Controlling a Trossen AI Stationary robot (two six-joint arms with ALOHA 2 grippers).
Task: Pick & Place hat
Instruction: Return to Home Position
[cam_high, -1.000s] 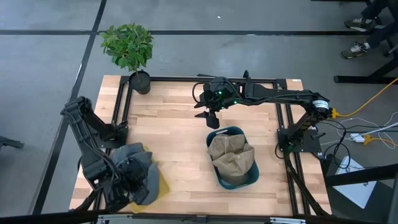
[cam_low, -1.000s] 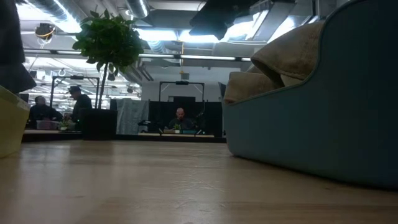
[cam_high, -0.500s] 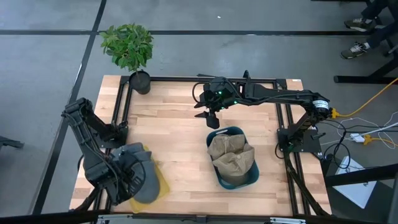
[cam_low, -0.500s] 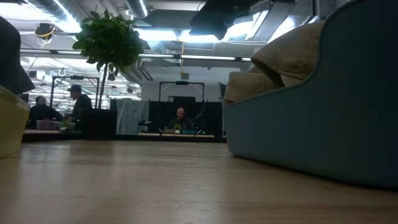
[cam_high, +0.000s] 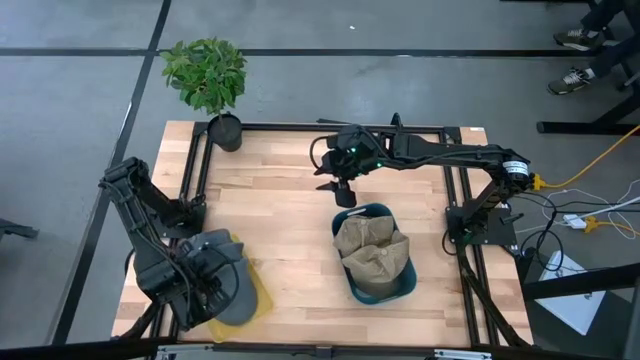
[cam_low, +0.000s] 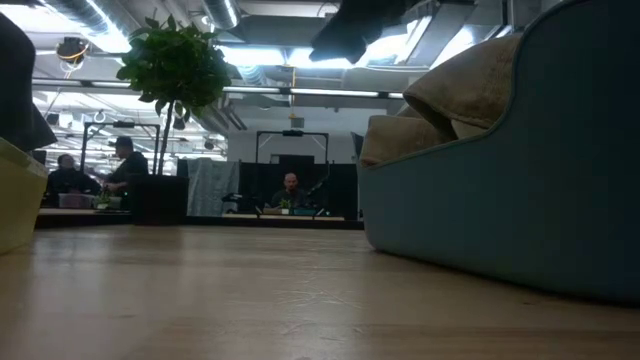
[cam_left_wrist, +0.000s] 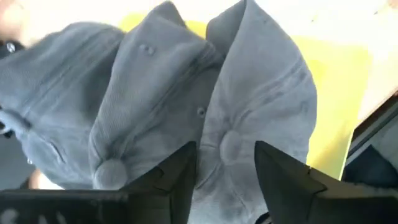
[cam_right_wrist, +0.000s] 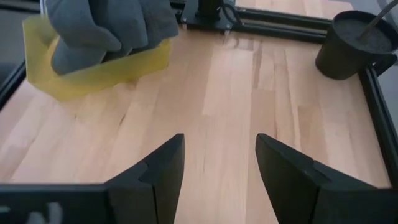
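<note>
Several grey-blue caps (cam_left_wrist: 155, 106) are seen heaped in the yellow bin (cam_high: 259, 296), which is set on the wooden table (cam_high: 280, 200) in the corner shown at the lower left of the high view. The heap is seen to rise above the bin's rim in the right wrist view. The left gripper (cam_left_wrist: 225, 149) is held directly over this heap; its fingers are parted by a clear gap and nothing is gripped between them, the caps being visible below and through the gap. Whether the fingertips touch the cloth cannot be told.

Near the middle of the table, towards the right arm's side, a blue bin (cam_high: 386, 291) is placed, well apart from the yellow one. It is filled with brown caps (cam_high: 372, 250), which are stacked above its rim, as is also shown in the low view.

Just beyond the blue bin's far edge, the right gripper (cam_right_wrist: 217, 162) is held above bare wood. Its fingers are about half open and nothing is carried.

A potted plant (cam_high: 206, 72) is stood at the far corner on the left arm's side. In the low view, seated people (cam_low: 290, 190) can be made out in the room behind the table.
</note>
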